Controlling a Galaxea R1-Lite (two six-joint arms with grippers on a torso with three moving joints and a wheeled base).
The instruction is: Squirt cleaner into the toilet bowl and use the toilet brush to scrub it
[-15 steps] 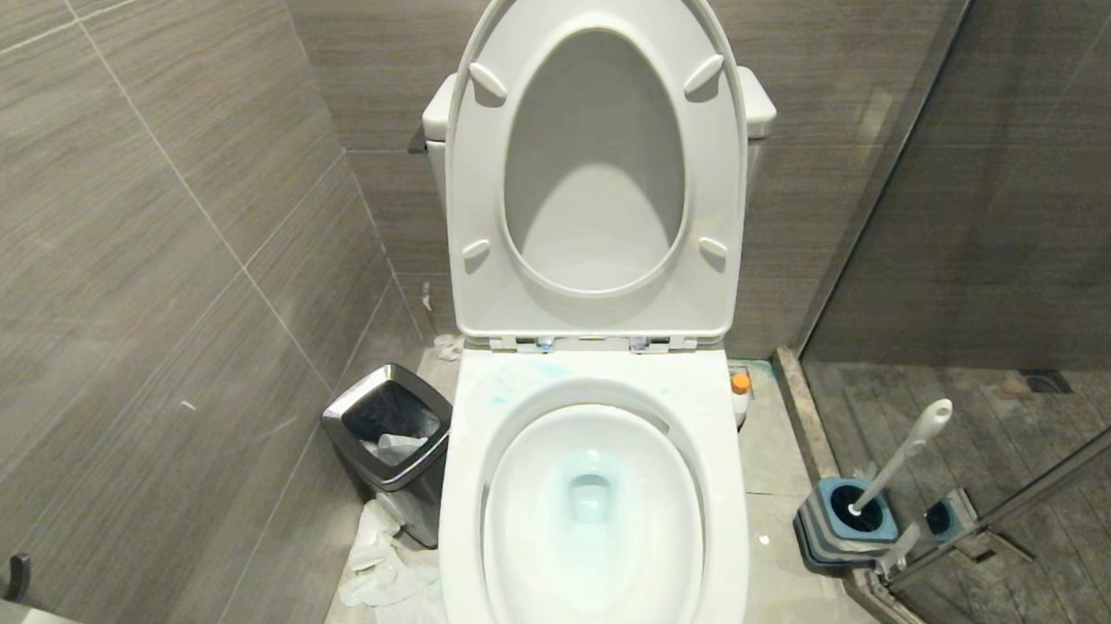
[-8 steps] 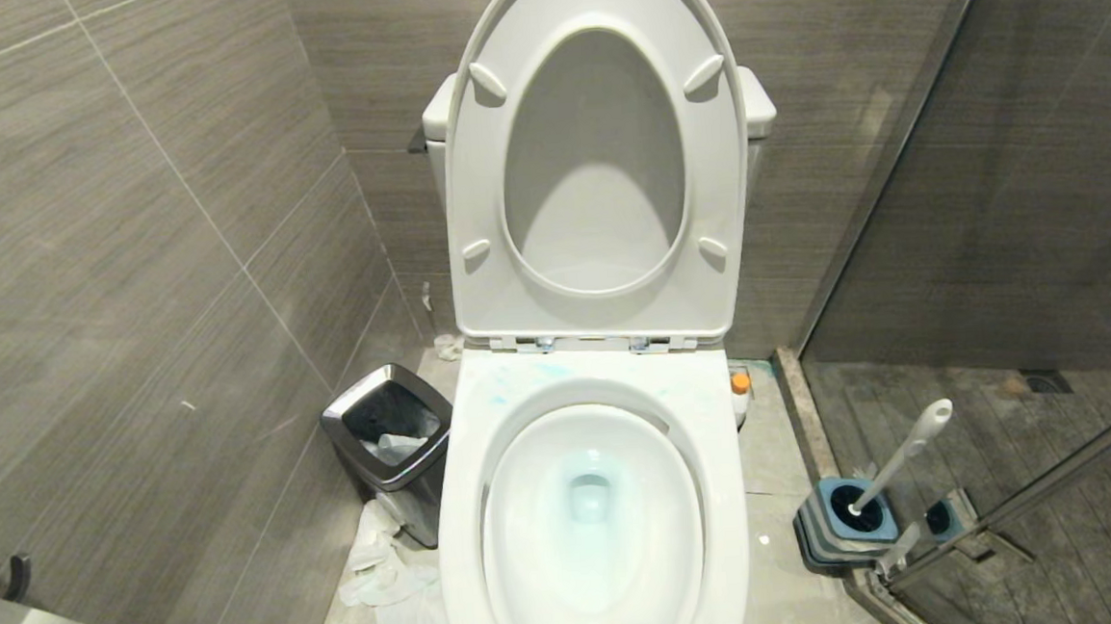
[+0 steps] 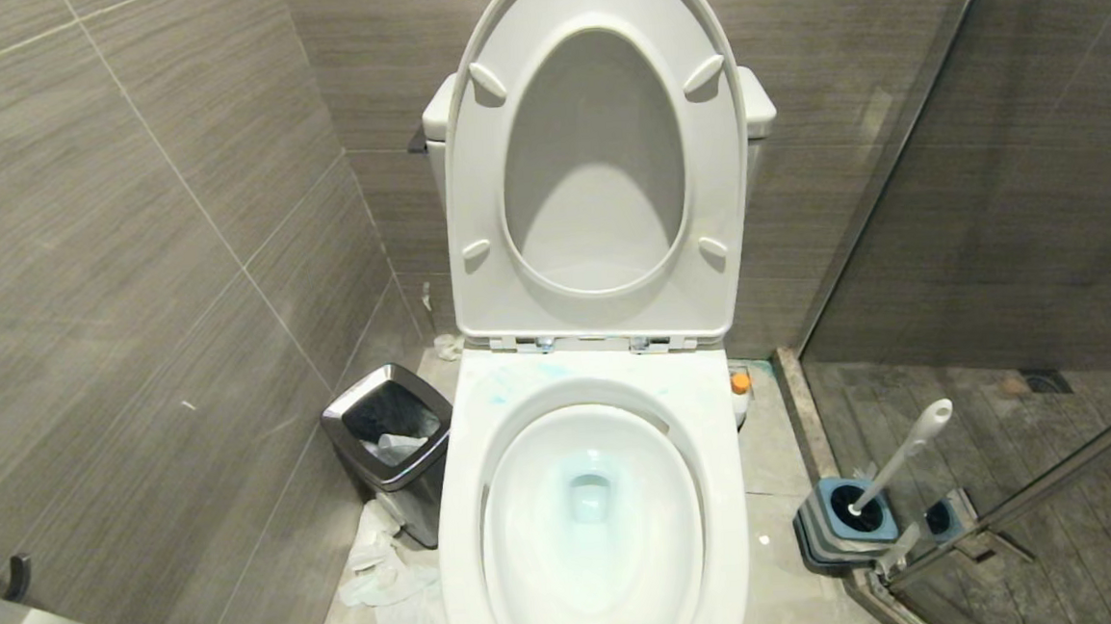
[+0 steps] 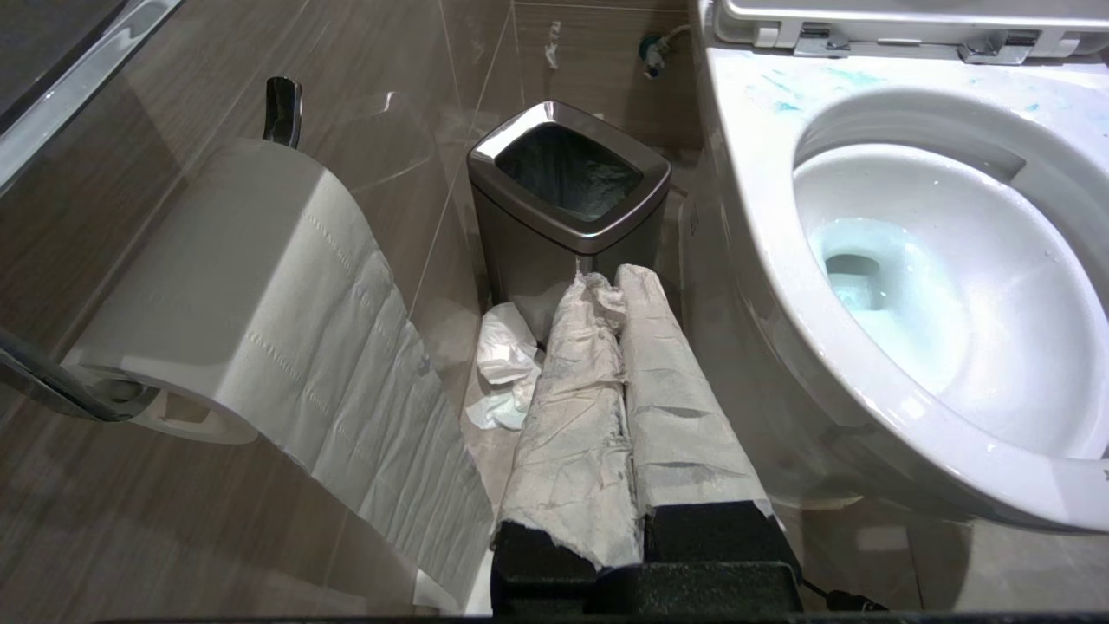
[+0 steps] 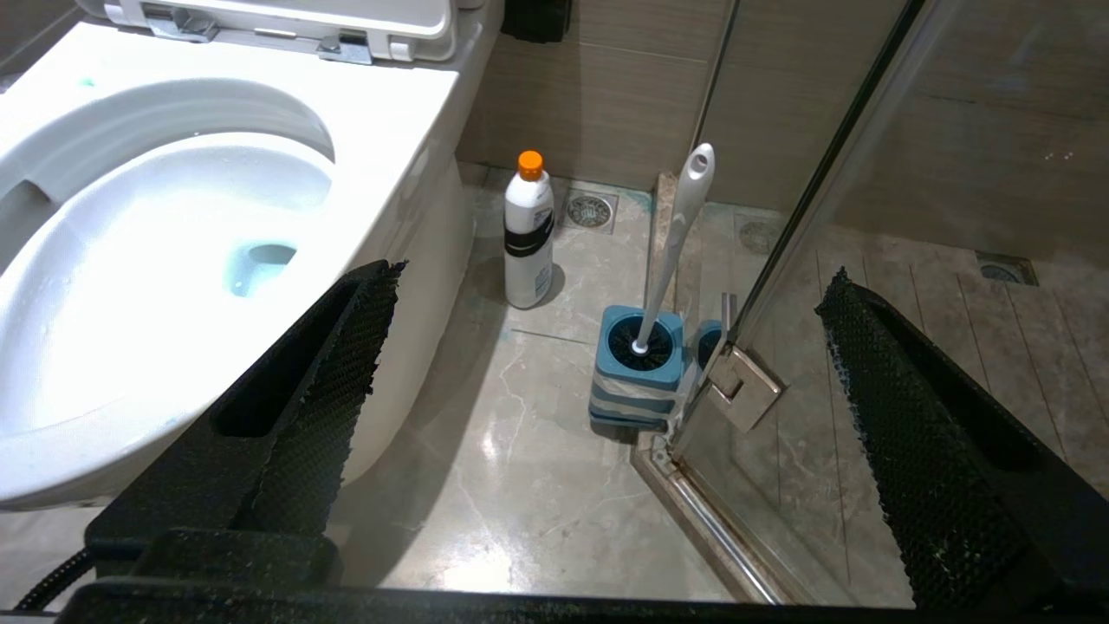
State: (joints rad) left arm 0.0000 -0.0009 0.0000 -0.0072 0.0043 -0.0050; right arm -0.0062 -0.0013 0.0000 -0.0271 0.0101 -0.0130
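**Q:** Where are the task's things standing?

**A:** The cleaner (image 5: 528, 232) is standing upright on the floor, just beside the right flank of the toilet bowl (image 3: 592, 512), orange cap on. The toilet brush (image 5: 680, 234) is leaning in its striped holder (image 5: 637, 373), near the cleaner and close against the glass door (image 5: 910, 173). The seat and lid (image 3: 594, 155) are standing raised, so the basin is lying open. Turquoise tint is showing in the water and in smears on the rear rim; I am judging that some cleaner is already in there, though I cannot tell how much.

**Q:** And your pincers?

**A:** My right gripper (image 5: 606, 416) is hovering with its fingers spread wide and empty, looking down at the cleaner and the brush. My left gripper (image 4: 619, 347) is closed, its paper-wrapped fingers pressed together around nothing, pointing toward the waste bin (image 4: 567, 173), with the paper roll (image 4: 251, 286) to its other side.

**Q:** Which step is in hand?

**A:** I am judging it the opening one: neither tool is being held.

**Q:** What is the next move asking for?

**A:** I am expecting the right gripper to descend on the cleaner's narrow body, keeping clear of the brush handle and the glass.
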